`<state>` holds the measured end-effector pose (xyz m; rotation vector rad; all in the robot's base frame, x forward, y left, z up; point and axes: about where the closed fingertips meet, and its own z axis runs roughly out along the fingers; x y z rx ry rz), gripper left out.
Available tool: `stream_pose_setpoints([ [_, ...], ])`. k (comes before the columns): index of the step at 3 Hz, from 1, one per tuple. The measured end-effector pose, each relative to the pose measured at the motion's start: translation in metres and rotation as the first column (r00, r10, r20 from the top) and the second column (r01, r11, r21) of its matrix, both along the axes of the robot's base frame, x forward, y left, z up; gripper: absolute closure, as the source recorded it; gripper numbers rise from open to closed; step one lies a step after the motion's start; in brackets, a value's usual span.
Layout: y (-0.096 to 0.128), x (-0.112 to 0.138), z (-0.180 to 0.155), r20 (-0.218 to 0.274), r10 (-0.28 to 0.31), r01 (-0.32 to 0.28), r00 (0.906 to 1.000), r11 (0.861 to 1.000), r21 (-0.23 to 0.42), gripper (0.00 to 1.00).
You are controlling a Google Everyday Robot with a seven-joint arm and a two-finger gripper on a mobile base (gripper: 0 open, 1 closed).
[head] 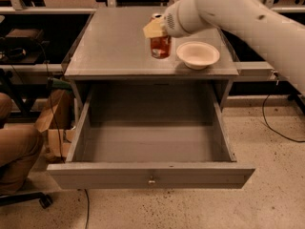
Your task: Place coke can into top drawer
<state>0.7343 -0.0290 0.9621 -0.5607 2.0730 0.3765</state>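
Coke can [160,46], likely light and slick, is being pinched near its top by the claw [159,30] above the surface [114,42].

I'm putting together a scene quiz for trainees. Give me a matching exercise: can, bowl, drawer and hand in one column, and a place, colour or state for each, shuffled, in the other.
Things:
1. can
2. bowl
3. drawer
4. hand

Descriptions:
A. pulled open, nothing inside
B. cream-white, on the cabinet
C. red, left of the bowl
D. gripping the can's top, over the cabinet

Pairs: 1-C, 2-B, 3-A, 4-D
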Motion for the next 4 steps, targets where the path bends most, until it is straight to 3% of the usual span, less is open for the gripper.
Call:
stream_pose_setpoints([
  [1, 0.004, -0.049, -0.016, -0.029, 0.082, -0.082, 0.9962, 0.996, 0.028, 1.00],
  [2, -0.012, -0.081, -0.047, -0.068, 0.064, -0.064, 0.9957, 0.998, -0.001, 1.00],
  [3, -0.028, -0.095, -0.110, -0.143, 0.003, -0.006, 0.9897, 1.000, -0.018, 1.00],
  [4, -0.031, -0.096, -0.165, -0.195, -0.020, 0.020, 0.9805, 1.000, 0.002, 1.00],
])
